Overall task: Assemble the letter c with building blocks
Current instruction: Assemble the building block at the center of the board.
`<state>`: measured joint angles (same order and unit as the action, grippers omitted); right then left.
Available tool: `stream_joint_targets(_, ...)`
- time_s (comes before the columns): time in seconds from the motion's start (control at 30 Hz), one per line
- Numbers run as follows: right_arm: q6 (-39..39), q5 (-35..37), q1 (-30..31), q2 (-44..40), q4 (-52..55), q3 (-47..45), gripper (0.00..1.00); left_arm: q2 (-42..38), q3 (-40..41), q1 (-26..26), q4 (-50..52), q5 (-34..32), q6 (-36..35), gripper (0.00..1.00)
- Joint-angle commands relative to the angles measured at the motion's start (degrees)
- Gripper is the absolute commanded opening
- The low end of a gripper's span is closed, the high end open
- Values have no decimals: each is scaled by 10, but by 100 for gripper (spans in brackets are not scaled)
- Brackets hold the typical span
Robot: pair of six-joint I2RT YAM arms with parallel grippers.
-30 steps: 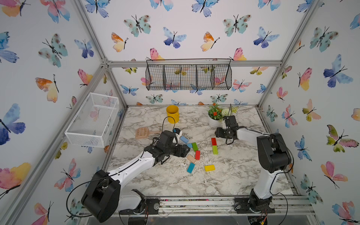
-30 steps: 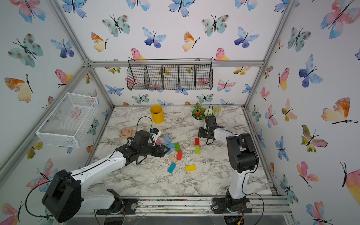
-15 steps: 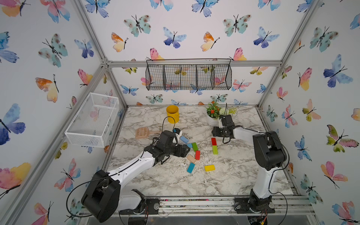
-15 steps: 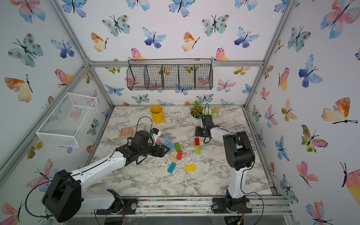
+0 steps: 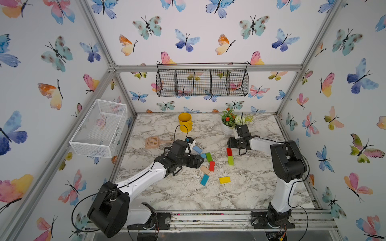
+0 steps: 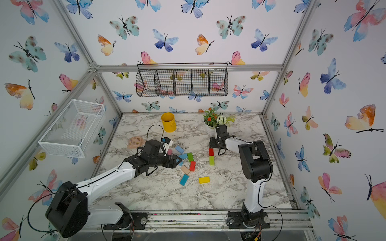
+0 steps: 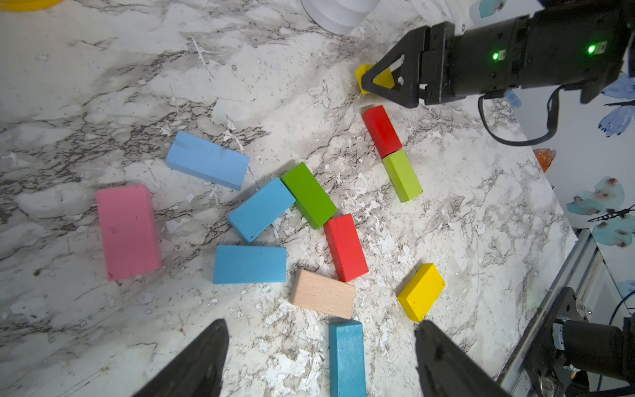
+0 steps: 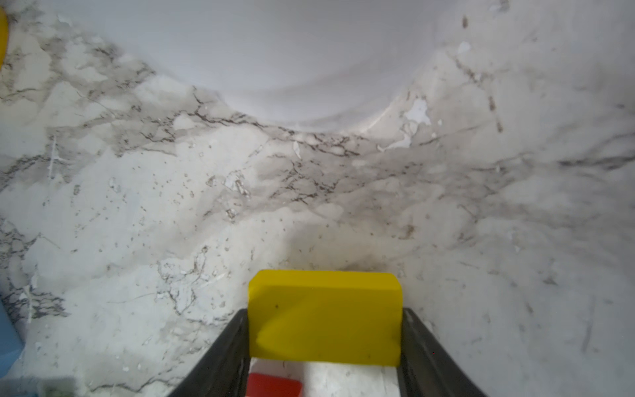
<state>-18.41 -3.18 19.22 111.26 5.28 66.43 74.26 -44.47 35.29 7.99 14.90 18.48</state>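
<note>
The booth is bright and evenly lit from overhead, so the marble tabletop [image 5: 188, 194] carries only faint, soft shadows and no hard glare, while the wide lens stretches the butterfly walls [image 5: 41, 62] toward the edges in both top views. Close up, the left wrist view is crisp on the blocks and tabletop, but in the right wrist view the white pot [image 8: 275, 62] melts into a blur and a soft shadow crosses the yellow block [image 8: 324, 316].
</note>
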Motion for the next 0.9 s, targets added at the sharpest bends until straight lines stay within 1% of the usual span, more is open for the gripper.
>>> stream_joint_targets(0.0, -13, 8, 4, -26, -8, -11, 50, 1, -15, 2, 9, 5, -4, 86)
stream_joint_targets(0.2, -12, 15, 4, -42, -8, -18, 50, -1, -14, 3, 9, 3, -4, 86)
stream_joint_targets(0.47, -10, 9, 4, -22, -4, -6, 51, -3, -13, 4, 9, 3, -3, 86)
stream_joint_targets(0.7, -17, 8, 9, -18, -22, -19, 52, -4, -12, 3, 9, 1, -2, 86)
stream_joint_targets(0.87, -22, 10, 13, -8, -15, -12, 53, -5, -13, 3, 9, 2, -4, 86)
